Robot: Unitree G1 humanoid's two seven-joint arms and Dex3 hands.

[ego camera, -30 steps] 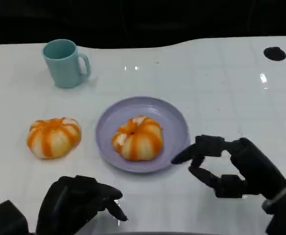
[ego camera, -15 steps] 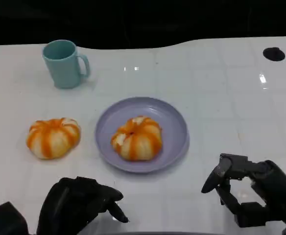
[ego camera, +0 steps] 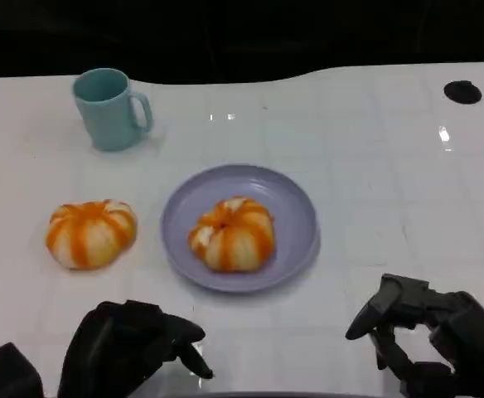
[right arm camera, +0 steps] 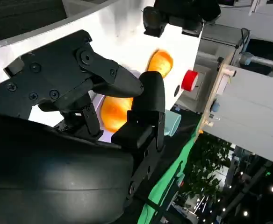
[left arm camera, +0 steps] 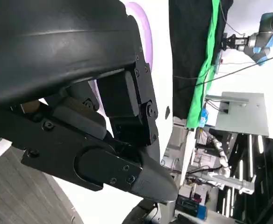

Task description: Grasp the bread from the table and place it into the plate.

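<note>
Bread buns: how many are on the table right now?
2: one orange-striped round bread bun sits in the lilac plate; the other bun lies on the white table, left of it.

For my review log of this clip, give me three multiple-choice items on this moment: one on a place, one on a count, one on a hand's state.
1. Where is the mug?
A. on the plate
B. at the table's far left
C. beside the right hand

2. How many breads are in view?
A. one
B. two
C. three

3. What does the right hand hold?
A. nothing
B. a bread
C. the mug

Answers:
1 B: the mug stands far left, behind the bread on the table.
2 B: one bread lies on the plate, the bread in the plate, and one on the table left of it.
3 A: the right hand's fingers are shut, near the table's edge, short of the plate.
</note>
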